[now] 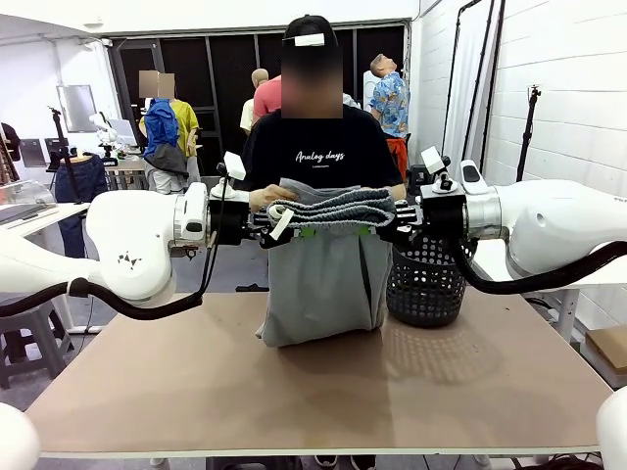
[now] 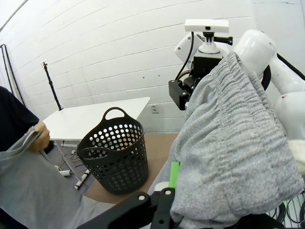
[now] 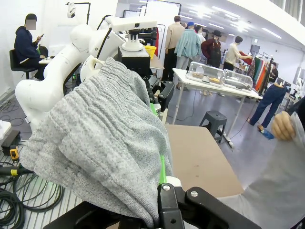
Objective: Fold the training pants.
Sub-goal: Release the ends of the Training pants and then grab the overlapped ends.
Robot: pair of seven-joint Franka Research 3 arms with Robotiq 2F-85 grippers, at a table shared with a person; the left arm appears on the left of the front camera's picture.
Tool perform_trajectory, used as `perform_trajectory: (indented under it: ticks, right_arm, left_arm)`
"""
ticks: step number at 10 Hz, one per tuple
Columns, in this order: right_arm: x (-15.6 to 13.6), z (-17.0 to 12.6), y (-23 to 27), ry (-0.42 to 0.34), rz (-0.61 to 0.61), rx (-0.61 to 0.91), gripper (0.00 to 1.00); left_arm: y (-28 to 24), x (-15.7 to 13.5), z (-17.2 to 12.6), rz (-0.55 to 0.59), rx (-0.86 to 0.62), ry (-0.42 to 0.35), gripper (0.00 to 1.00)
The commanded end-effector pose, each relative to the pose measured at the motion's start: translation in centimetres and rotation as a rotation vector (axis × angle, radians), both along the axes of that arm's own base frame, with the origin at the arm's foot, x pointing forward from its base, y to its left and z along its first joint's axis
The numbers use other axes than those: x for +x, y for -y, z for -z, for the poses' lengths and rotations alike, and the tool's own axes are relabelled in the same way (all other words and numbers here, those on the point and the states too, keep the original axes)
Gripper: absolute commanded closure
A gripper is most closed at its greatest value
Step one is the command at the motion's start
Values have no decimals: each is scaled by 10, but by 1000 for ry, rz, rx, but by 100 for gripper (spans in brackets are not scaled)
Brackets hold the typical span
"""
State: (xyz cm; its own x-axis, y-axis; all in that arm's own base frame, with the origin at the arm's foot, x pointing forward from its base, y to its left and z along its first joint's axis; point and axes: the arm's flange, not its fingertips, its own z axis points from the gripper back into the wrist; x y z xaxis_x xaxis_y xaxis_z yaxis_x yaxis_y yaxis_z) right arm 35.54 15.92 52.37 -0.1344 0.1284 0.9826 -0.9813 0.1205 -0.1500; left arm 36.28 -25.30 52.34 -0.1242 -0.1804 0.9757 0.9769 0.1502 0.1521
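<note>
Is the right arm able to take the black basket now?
Probably not yet. The basket stands close below the right gripper, but that gripper is shut on the grey pants, so it would have to let go first.

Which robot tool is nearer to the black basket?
Right. The right tool, shut on the training pants, is close above the basket; the left tool grips them farther off.

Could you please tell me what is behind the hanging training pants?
A person in a black T-shirt stands behind the training pants, both hands on their upper edge. The cloth covers the person's legs and part of the far edge of the table.
</note>
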Motion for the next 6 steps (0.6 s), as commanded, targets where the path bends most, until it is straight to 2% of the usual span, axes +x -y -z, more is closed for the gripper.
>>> perform_trajectory:
  ticks: [1, 6]
  right_arm:
    - [-3, -1, -2, 2, -8, 2, 100]
    - [-3, -1, -2, 2, -8, 2, 100]
  left_arm:
    - [1, 0, -2, 2, -3, 1, 100]
    - [1, 0, -2, 2, -3, 1, 100]
